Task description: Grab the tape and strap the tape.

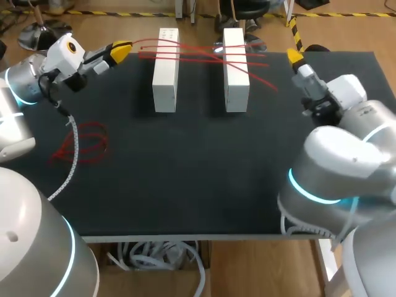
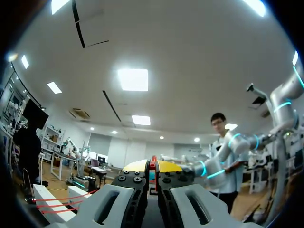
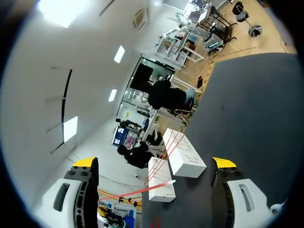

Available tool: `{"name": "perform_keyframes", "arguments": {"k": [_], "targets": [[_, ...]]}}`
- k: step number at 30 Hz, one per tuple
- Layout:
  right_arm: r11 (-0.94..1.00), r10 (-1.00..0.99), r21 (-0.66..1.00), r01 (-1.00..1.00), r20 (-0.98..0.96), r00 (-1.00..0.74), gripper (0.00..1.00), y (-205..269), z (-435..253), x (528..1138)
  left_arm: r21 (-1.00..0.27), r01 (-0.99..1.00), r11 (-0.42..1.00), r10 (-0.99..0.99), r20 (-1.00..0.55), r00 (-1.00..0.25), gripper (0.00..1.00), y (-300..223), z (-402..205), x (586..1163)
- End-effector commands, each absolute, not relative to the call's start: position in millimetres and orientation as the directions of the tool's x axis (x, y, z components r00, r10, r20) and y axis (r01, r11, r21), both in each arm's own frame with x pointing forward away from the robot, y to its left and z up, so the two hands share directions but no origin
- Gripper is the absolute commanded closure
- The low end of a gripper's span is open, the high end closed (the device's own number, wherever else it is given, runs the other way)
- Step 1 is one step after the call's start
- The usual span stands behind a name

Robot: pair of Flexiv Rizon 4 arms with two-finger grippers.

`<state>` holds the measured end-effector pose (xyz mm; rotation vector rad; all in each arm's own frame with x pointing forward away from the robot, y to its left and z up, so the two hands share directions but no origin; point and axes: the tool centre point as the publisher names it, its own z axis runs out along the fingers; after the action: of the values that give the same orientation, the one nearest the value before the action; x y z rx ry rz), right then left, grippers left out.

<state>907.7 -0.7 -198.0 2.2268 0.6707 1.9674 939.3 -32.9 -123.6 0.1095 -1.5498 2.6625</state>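
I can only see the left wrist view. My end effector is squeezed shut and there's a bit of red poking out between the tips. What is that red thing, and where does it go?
Observer: It's a red tape. From the left end effector it runs toward the two white blocks, where several red tapes lie across the tops.
Operator: Is my other arm grabbing anything?
Observer: No. The right end effector is open and empty, with the blocks ahead of it.
Operator: Are there any more tapes?
Observer: Yes, a loose bundle of red tapes lies on the table, on the left arm's side.
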Motion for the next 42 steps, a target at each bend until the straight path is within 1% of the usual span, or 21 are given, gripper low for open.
{"name": "perform_keyframes", "arguments": {"k": [1,16,42], "targets": [[-0.933,0.360,0.356,0.059,0.930,0.081,0.00,12.2,-196.4,898.3,-0.865,-0.085,-0.494,0.012,0.091,-0.996,1.00,-33.4,-123.6,938.3],[-0.988,0.156,0.153,0.031,0.981,0.113,0.00,45.9,-206.8,897.5,-0.865,-0.085,-0.494,0.012,0.091,-0.996,1.00,-33.4,-123.6,938.3],[-0.995,-0.066,-0.072,0.066,0.994,0.086,0.00,93.1,-200.8,925.8,-0.865,-0.085,-0.494,0.012,0.091,-0.996,1.00,-33.4,-123.6,938.3]]}}
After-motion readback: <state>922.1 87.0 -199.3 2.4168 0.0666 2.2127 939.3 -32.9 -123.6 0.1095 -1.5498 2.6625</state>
